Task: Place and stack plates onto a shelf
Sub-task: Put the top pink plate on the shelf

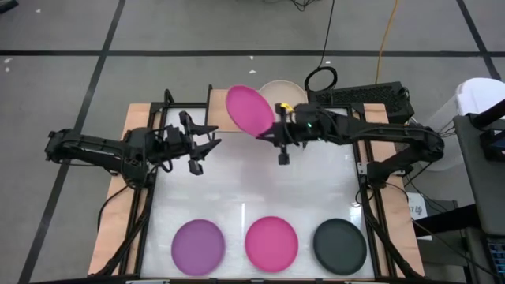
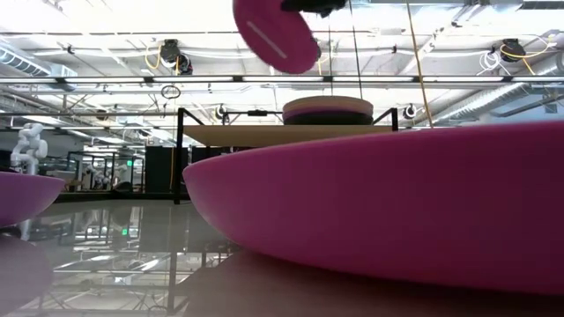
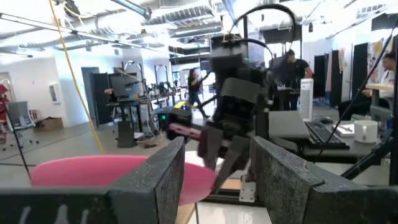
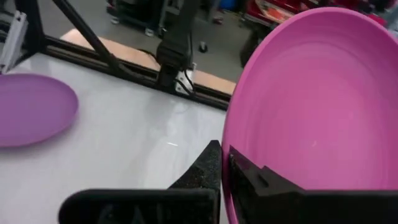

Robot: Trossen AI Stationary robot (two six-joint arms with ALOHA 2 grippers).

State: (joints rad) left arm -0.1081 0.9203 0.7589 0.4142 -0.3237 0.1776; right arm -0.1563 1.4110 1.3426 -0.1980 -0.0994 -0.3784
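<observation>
At the far middle of the bench, the right hand (image 1: 278,132) is clenched on the rim of a magenta pink plate (image 1: 249,110), holding it tilted in the air above the white surface. The right wrist view shows its two dark fingers (image 4: 249,180) pinching the plate's edge, one on each side of the rim. In the low view the held plate (image 2: 275,35) hangs high, above the shelf and a little to the left of the stack.

The shelf stands at the far edge of the bench, its light wooden top on thin black legs. On it sits a short stack of plates (image 2: 328,111): a beige one on top, a purple one below it, and a dark one at the bottom, three as far as the low view shows. From above, only the beige top plate (image 1: 288,91) peeks out to the right of the held plate.

The left hand (image 1: 197,146) waits above the far left part of the bench, its fingers spread and holding nothing.

Along the near edge of the bench (image 1: 316,189) lie three single plates in a row, apart from one another: a purple plate (image 1: 198,246) on the left, a second magenta pink plate (image 1: 271,242) in the middle, and a dark grey plate (image 1: 340,244) on the right.
</observation>
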